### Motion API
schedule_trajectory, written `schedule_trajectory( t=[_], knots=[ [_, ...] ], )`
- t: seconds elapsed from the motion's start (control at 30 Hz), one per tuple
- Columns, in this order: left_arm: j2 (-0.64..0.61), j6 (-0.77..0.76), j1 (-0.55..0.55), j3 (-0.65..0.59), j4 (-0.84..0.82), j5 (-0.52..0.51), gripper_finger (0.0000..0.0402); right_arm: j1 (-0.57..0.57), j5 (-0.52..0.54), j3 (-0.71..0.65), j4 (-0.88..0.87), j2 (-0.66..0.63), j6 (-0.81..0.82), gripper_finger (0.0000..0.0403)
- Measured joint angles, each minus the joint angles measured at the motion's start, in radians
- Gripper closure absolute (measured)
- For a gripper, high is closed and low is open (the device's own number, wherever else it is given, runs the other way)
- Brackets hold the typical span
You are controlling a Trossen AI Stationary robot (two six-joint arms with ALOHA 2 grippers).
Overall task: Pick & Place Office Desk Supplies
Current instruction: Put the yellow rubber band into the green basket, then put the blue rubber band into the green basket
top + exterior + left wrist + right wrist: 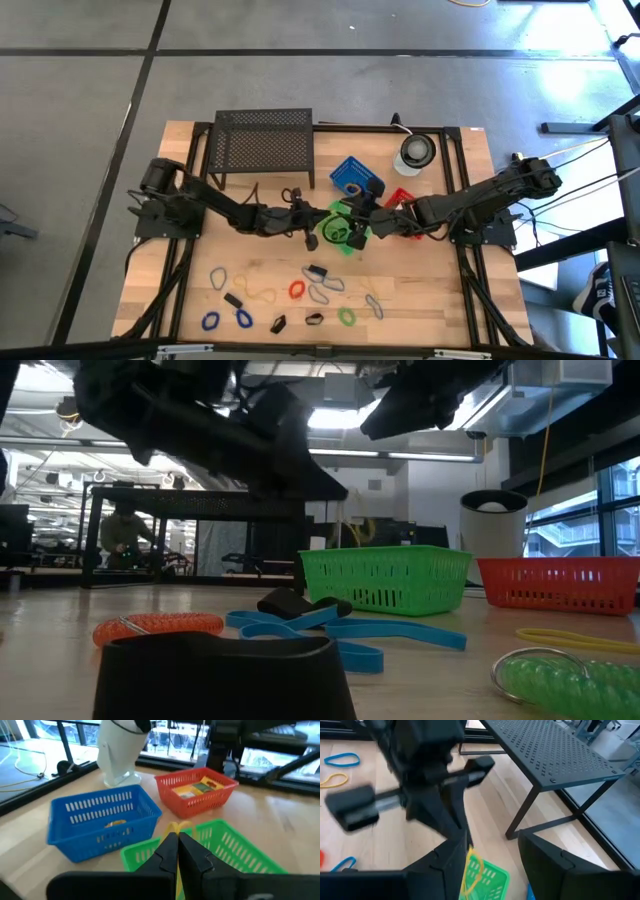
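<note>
My left end effector (pixel 177 851) is pinched on a thin yellow loop (pixel 176 827) hanging over the green basket (pixel 235 847). More loops, blue (pixel 217 276), red (pixel 297 290) and green (pixel 346 317), lie flat with small black clips (pixel 233 300) across the near counter (pixel 420 290).

1. The desk (pixel 430 300) was pale wood with visible grain.
2. The green basket (pixel 385 577), blue basket (pixel 100 817) and red basket (pixel 197 795) looked like slotted plastic.
3. The rack (pixel 555 750) at 12 o'clock was matt black perforated metal.
4. The yellow loop (pixel 176 827) looked rubbery.
</note>
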Motion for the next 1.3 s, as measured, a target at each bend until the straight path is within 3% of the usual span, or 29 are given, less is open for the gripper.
schedule_trajectory(
  t=[0.27,0.47,0.8,1.1,1.3],
  knots=[
    [0.086,0.082,-0.001,0.065,-0.001,0.074,0.04,0.0,-0.003,0.0,-0.001,0.0,0.001,0.0223],
    [0.086,0.057,-0.003,0.067,-0.02,0.058,0.0392,0.0,-0.003,0.0,-0.002,0.0,0.003,0.0223],
    [0.081,0.019,-0.003,0.067,-0.054,0.057,0.0305,0.0,-0.003,0.0,-0.002,0.0,0.003,0.0223],
    [-0.006,0.009,-0.003,0.067,-0.071,0.064,0.0243,0.0,-0.004,0.0,-0.002,0.0,0.003,0.0223],
    [-0.078,-0.102,-0.006,0.066,-0.233,0.074,0.0213,0.0,-0.015,0.0,-0.002,0.001,0.003,0.0223]
  ],
)
